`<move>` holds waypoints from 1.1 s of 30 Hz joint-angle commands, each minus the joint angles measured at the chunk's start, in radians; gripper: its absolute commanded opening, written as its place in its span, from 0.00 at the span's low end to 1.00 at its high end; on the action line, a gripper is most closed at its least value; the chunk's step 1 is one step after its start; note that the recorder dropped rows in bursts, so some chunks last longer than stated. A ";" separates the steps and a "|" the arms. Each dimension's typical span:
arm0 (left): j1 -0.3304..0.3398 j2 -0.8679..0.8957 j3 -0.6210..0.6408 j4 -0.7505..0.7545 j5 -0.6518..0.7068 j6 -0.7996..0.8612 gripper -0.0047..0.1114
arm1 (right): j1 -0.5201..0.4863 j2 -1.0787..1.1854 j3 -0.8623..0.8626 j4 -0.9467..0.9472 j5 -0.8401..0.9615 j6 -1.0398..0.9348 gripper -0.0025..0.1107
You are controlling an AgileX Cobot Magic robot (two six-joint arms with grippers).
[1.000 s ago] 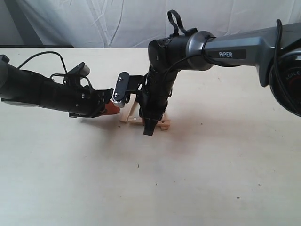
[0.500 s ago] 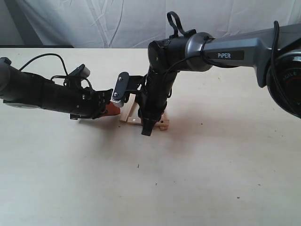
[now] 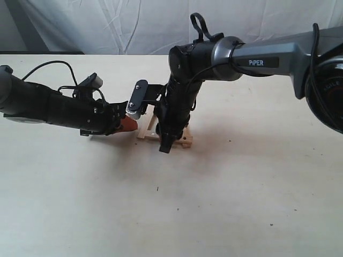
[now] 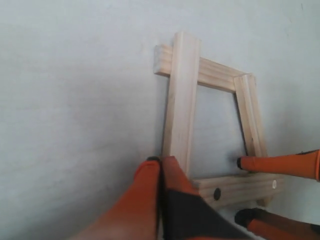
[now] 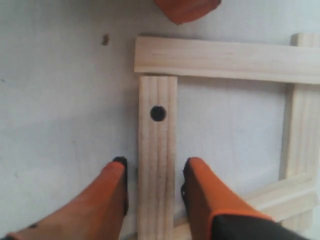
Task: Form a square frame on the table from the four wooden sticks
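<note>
The four wooden sticks lie as a square frame (image 3: 155, 134) on the table (image 3: 214, 203), ends overlapping at the corners. In the right wrist view my right gripper (image 5: 155, 167) is open and straddles a stick with a dark hole (image 5: 157, 145), with a small gap on each side. That stick butts against a crossing stick (image 5: 225, 59). My left gripper (image 4: 160, 161) is shut with nothing in it, its tip against the near end of one side stick (image 4: 181, 100). The holed stick (image 4: 240, 186) lies just beside it. The right arm hides much of the frame in the exterior view.
White cloth (image 3: 107, 27) hangs behind the table's far edge. The left arm (image 3: 48, 107) lies low across the table from the left, with a cable loop (image 3: 53, 64) above it. The right arm (image 3: 268, 56) reaches in from the upper right. Bare tabletop stretches in front of the frame.
My right gripper's tip has edged slightly to the left over the frame. The left arm and the frame look almost unmoved.
</note>
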 commanded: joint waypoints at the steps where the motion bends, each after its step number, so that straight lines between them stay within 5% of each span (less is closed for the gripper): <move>1: -0.002 -0.004 -0.004 -0.006 0.029 -0.001 0.04 | 0.003 -0.081 -0.001 0.005 -0.011 0.068 0.36; 7: -0.002 -0.004 -0.004 0.006 0.029 -0.001 0.04 | -0.020 -0.106 -0.001 0.000 0.016 0.328 0.31; 12: -0.002 -0.004 -0.004 0.016 0.029 -0.001 0.04 | -0.054 -0.087 -0.001 -0.004 0.074 0.578 0.01; 33: -0.002 -0.004 -0.004 0.019 0.029 -0.004 0.04 | -0.079 -0.006 -0.001 0.087 0.116 0.660 0.03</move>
